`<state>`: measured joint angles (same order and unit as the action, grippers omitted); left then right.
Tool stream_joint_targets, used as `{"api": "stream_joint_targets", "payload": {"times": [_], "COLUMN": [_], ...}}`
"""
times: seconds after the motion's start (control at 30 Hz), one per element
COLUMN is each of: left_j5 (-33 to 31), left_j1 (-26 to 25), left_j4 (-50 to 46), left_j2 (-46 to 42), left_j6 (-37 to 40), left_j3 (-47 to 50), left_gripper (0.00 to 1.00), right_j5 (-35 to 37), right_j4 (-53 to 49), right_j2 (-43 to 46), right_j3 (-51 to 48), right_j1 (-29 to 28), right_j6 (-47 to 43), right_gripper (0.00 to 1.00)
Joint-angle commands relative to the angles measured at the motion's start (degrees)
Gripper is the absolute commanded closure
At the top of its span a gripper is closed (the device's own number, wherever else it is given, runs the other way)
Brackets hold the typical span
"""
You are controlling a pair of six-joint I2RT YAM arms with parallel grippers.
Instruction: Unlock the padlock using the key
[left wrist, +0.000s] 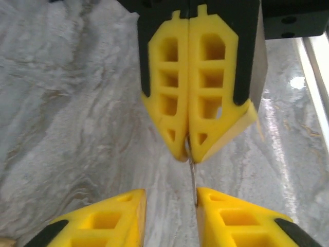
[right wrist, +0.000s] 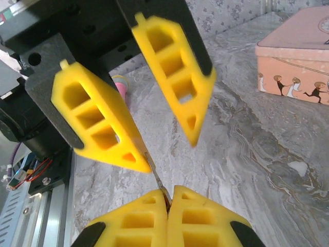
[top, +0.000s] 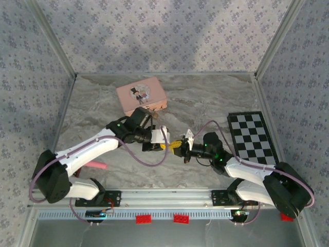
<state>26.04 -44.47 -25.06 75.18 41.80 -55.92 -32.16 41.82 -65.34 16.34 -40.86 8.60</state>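
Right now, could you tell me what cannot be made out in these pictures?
The padlock: in the top view, the small brass thing at the front of the pink box is too small to make out in detail.
The metal sliver pinched in the right hand: edge-on in both wrist views, its end buried between the fingers; key or not is unclear.
The front of the pink box: partly covered by the left arm, top view.

On the table (top: 205, 103), the box (top: 141, 96) sits toward the back, left of centre. The game board (top: 252, 138) lies flat along the right side. A short stick (top: 96, 164) lies at the near left, beside the left arm. The left gripper (top: 163, 145) and right gripper (top: 179, 145) meet tip to tip at mid-table, in front of the box, with a thin metal piece (left wrist: 193, 180) between them, pinched in the right one's tips.
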Motion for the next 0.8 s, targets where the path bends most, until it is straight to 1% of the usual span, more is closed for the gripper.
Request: {"api": "stream_joint_targets", "payload": {"times": [0.0,0.07,0.17,0.27,0.4,0.47,0.57,0.67,0.77], "left_j5": [-1.42,-3.21,-8.54,-11.85,-20.37,-23.49,-25.49,-24.72,-23.49], "left_j1": [2.52,4.89,9.69,14.10,16.35,17.51,18.70,18.72,18.39], "left_j4": [14.61,23.40,32.15,32.36,33.38,34.12,35.73,38.20,43.61], "left_j2": [-5.78,-8.84,-11.87,-13.25,-12.69,-10.97,-6.68,-0.21,6.33], "left_j6": [-8.00,-17.43,-33.05,-43.82,-54.72,-61.68,-70.46,-75.33,-79.63], "left_j3": [3.19,6.43,10.30,11.94,15.13,16.55,17.53,16.63,16.14], "left_gripper": [0.65,0.63,0.63,0.62,0.53,0.49,0.49,0.49,0.49], "right_j5": [2.34,3.66,6.97,12.47,18.17,21.60,24.16,25.13,25.04], "right_j4": [-1.45,-2.09,-2.39,-3.41,-4.57,-5.95,-5.00,-5.52,-6.33], "right_j2": [1.40,1.77,2.83,4.76,7.98,10.00,12.87,15.30,17.35], "right_j3": [-0.11,-0.33,-0.67,-1.05,-2.40,-3.37,-5.69,-6.75,-7.36], "right_j1": [0.35,0.56,1.21,1.57,1.16,0.82,0.64,0.56,0.51], "right_j6": [2.15,3.39,6.58,11.30,16.80,18.72,20.14,20.40,20.14], "right_gripper": [1.00,1.00,1.00,1.00,1.00,1.00,1.00,1.00,1.00]}}
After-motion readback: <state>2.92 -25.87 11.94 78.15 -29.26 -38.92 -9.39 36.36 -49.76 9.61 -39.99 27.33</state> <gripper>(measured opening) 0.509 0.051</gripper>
